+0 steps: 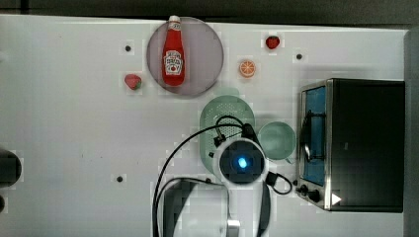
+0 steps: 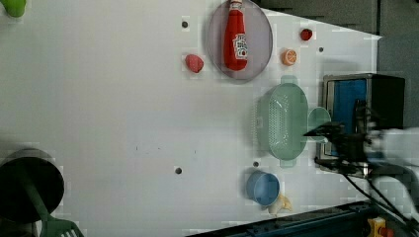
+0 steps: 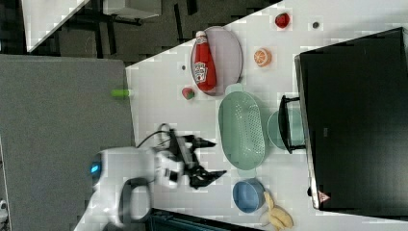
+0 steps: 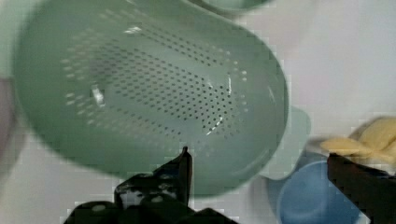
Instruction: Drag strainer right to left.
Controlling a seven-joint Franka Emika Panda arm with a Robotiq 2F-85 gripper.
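A white table (image 1: pixel 74 123) carries everything. At the top view's right stands a black oven (image 1: pixel 363 143), cut off by the frame edge in the right view. The robot arm (image 1: pixel 242 163) covers the near part of the strainer (image 1: pixel 225 116) in the top view, so the jaws cannot be made out there.

The strainer, a pale green perforated oval, lies in the middle of the table, between a grey plate (image 1: pixel 202 59) and the oven, with a mint cup (image 1: pixel 276 140) just beside it on the oven side. In the left view the gripper partly hides the cup.

In the right view the jaws (image 3: pixel 207 159) stand wide apart and hold nothing; they hover just beside the strainer's long side, apart from it. In the wrist view, one finger tip sits before the strainer's rim and the other is cut off at the edge, over a blue bowl (image 4: pixel 313 196).

A ketchup bottle (image 1: pixel 174 52) lies on the plate. A banana (image 3: pixel 276 216) lies beside the blue bowl, partly hidden in the left view.
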